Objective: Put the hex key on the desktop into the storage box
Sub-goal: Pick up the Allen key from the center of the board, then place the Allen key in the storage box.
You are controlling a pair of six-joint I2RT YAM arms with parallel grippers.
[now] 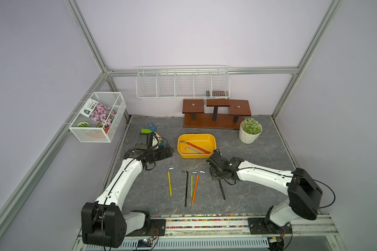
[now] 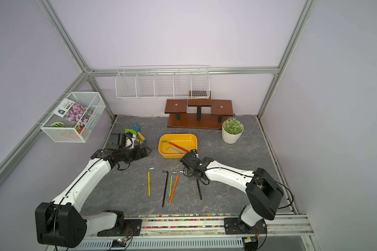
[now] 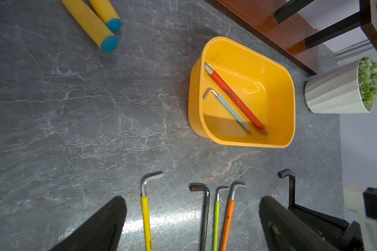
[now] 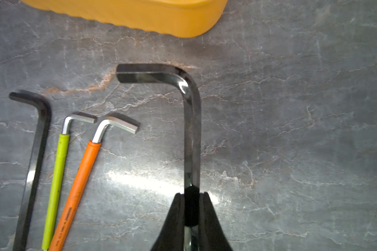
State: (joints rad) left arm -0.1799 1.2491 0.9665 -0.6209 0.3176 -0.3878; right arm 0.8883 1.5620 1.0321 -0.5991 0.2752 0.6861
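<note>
- The desktop (image 1: pixel 259 165) carries everything; the hex keys not yet stowed lie in a row on its near half, all with their long axes running near to far and the bent ends at the far side.
- The storage box (image 1: pixel 195 155) sits at mid-table, just far and slightly left of the right arm's wrist. It is closer to that arm than to the left one.
- The left gripper (image 3: pixel 192 202) hangs over the left side of the desktop with its jaws spread wide and nothing between them.
- The right gripper (image 4: pixel 192 195) is clamped on the thick dark hex key (image 4: pixel 192 130), pinching its long shaft partway along.
- That key is the rightmost of the row. Its short arm points left at the far end, and the box wall lies just beyond the bend, so the carry should be short, going far and left.
- The right wrist view shows the pinch plainly. In both top views the wrist hides it and only the near end of the shaft shows, so I cannot tell whether the key is off the surface.
- The thin black key (image 1: pixel 186 189), orange key (image 1: pixel 195 187), yellow key (image 1: pixel 169 184) and green key (image 1: pixel 192 184) lie untouched to the left.
- The left wrist view shows a red key (image 3: pixel 235 97) and a blue key (image 3: pixel 232 110) lying diagonally in the box.
</note>
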